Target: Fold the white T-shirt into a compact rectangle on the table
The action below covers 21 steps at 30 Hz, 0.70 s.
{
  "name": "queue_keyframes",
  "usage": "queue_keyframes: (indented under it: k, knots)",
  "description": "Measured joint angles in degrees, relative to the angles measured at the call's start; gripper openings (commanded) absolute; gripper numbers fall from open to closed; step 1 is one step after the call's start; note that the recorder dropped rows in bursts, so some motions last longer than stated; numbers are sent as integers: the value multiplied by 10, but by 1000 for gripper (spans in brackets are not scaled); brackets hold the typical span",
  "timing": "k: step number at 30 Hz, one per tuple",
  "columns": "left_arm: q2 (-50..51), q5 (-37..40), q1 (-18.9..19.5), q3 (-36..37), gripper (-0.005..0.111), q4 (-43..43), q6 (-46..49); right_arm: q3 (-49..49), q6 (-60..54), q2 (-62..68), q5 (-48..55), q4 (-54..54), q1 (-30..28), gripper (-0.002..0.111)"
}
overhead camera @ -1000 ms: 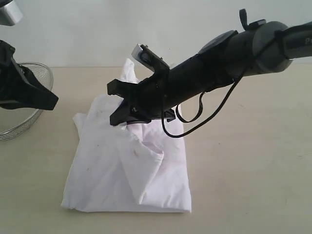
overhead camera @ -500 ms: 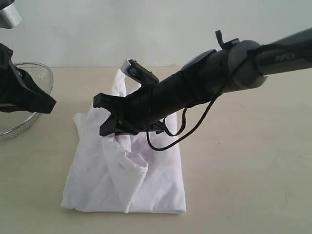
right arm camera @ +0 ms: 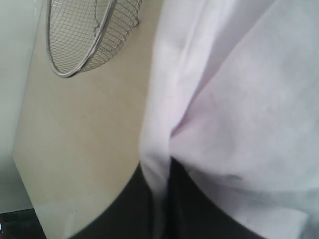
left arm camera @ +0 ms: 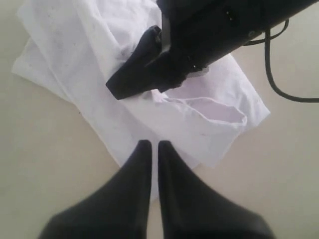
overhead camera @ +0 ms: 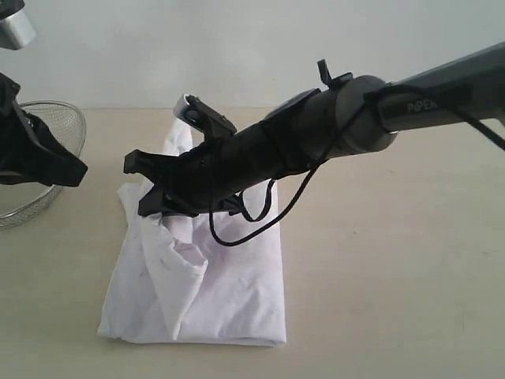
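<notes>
The white T-shirt (overhead camera: pixel 229 300) lies partly folded on the table (overhead camera: pixel 394 276), its plain side up and no lettering showing. My right gripper (overhead camera: pixel 150 193) reaches across from the right and is shut on a raised fold of the shirt over its left half. The right wrist view shows cloth (right arm camera: pixel 239 99) pinched between the fingers of the right gripper (right arm camera: pixel 159 169). My left gripper (overhead camera: pixel 75 170) hovers at the far left, shut and empty. In the left wrist view the left gripper (left arm camera: pixel 151 144) points at the shirt's (left arm camera: pixel 99 40) near edge, from well above and to the side.
A wire mesh bowl (overhead camera: pixel 47 126) stands at the table's back left, behind the left arm, and shows again in the right wrist view (right arm camera: pixel 84 35). A loose black cable (overhead camera: pixel 260 213) hangs under the right arm over the shirt. Bare tabletop spreads right of the shirt.
The right gripper has moved left with the fold, drawing the shirt's right side over the middle so the shirt looks narrower. The left arm has barely shifted.
</notes>
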Motion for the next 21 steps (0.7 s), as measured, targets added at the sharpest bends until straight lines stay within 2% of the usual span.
queue_keyframes:
  k: [7, 9, 13, 15, 17, 21]
  knots:
    - [0, 6, 0, 0, 5, 32, -20, 0, 3, 8, -12, -1, 8, 0]
    - [0, 6, 0, 0, 5, 32, -21, 0, 3, 8, -14, -1, 8, 5]
    - [0, 6, 0, 0, 5, 32, -21, 0, 3, 8, -14, -1, 8, 33]
    - [0, 6, 0, 0, 5, 32, -22, -1, -2, 8, -14, -1, 9, 55]
    - [0, 6, 0, 0, 5, 32, -22, -3, -9, 8, -15, 0, 10, 70]
    - [0, 6, 0, 0, 5, 32, -22, -4, -32, 8, -15, 1, 16, 62]
